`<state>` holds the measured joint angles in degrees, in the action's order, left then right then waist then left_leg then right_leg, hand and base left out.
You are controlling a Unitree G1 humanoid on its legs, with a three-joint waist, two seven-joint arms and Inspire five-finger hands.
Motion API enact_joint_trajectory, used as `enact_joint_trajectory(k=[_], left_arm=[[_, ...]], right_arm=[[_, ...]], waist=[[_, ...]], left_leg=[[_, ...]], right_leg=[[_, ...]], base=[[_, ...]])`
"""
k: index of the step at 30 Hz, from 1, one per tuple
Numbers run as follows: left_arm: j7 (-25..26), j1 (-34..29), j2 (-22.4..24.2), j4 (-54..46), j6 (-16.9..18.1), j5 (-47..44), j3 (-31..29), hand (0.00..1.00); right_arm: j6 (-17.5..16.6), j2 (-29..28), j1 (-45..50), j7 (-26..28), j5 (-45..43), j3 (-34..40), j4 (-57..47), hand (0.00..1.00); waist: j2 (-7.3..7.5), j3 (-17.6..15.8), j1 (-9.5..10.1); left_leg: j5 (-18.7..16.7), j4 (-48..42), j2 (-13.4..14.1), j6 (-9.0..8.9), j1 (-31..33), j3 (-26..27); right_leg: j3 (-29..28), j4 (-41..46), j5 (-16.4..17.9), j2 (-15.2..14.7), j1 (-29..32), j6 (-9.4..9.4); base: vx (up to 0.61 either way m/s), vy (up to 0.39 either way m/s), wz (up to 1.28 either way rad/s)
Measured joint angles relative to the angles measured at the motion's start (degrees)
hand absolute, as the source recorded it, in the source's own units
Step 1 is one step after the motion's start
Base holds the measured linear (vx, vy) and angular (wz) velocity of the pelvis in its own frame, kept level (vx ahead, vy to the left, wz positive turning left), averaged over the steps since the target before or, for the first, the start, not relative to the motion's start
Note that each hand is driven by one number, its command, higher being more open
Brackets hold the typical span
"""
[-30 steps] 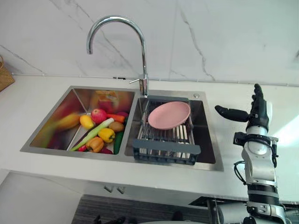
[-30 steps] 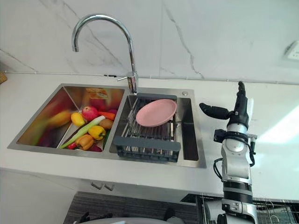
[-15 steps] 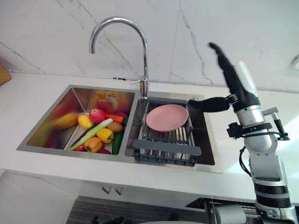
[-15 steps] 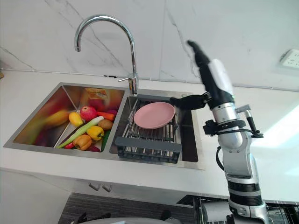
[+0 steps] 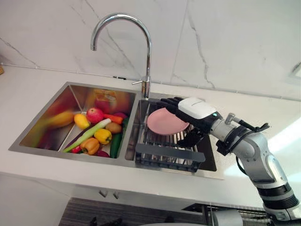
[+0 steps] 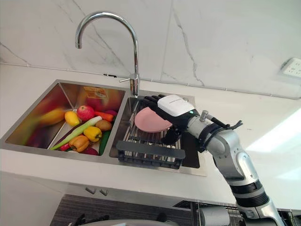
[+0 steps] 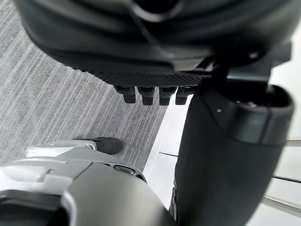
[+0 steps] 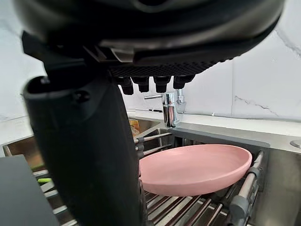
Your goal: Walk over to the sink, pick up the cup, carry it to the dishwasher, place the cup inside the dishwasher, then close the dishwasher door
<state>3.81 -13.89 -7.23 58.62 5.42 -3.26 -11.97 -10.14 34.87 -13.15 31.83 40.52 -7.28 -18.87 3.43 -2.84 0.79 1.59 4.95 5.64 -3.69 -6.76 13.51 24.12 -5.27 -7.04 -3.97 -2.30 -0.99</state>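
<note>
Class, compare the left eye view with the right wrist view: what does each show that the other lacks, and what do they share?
Left eye view: the vegetables in the left basin and the faucet arch. Right wrist view: the pink plate rim seen side-on, lying on the rack bars. Shared: plate, rack, and the open right hand above the plate.

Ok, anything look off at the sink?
The job names a cup, but the right hand, fingers open, is above a pink plate resting on the rack in the right basin; the left basin holds vegetables.
</note>
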Motion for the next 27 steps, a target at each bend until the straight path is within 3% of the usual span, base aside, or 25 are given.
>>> enact_joint_trajectory(k=[8,13,21,27], left_arm=[[0.0,0.1,0.0,0.0,-0.3,0.0,0.0,1.0],[0.0,0.3,-0.2,0.0,-0.8,0.0,0.7,1.0],[-0.1,0.5,-0.4,-0.5,-1.3,0.3,1.2,1.0],[-0.1,0.5,-0.5,-0.9,-1.4,1.0,1.3,1.0]], right_arm=[[-0.6,-0.4,0.0,-5.1,12.0,-3.5,3.2,1.0],[0.7,-1.4,0.1,-12.7,18.4,-4.0,8.3,1.0],[4.5,-2.9,0.4,-24.9,22.6,-5.6,16.9,1.0],[4.9,-3.6,0.4,-28.0,22.6,-5.7,20.1,1.0]], waist=[[-0.03,0.0,0.3],[-0.17,0.0,0.51],[-0.39,-0.1,0.92],[-0.63,-0.3,1.13]], left_leg=[[0.0,0.0,0.1,-0.02,0.1,-0.5],[0.0,0.2,0.0,-0.1,0.2,-1.2],[0.0,0.0,-0.2,-0.01,0.4,-1.8],[0.0,0.0,-0.4,0.03,0.4,-2.0]], right_leg=[[0.4,0.0,0.0,0.0,-0.3,0.0],[1.1,0.0,0.1,-0.1,-0.5,-0.09],[1.8,0.0,0.3,-0.4,-0.6,-0.41],[2.0,0.0,0.4,-0.6,-0.7,-0.54]], base=[[0.0,0.0,0.01],[0.0,0.003,0.06],[0.04,0.022,0.06],[0.0,0.0,0.0]])
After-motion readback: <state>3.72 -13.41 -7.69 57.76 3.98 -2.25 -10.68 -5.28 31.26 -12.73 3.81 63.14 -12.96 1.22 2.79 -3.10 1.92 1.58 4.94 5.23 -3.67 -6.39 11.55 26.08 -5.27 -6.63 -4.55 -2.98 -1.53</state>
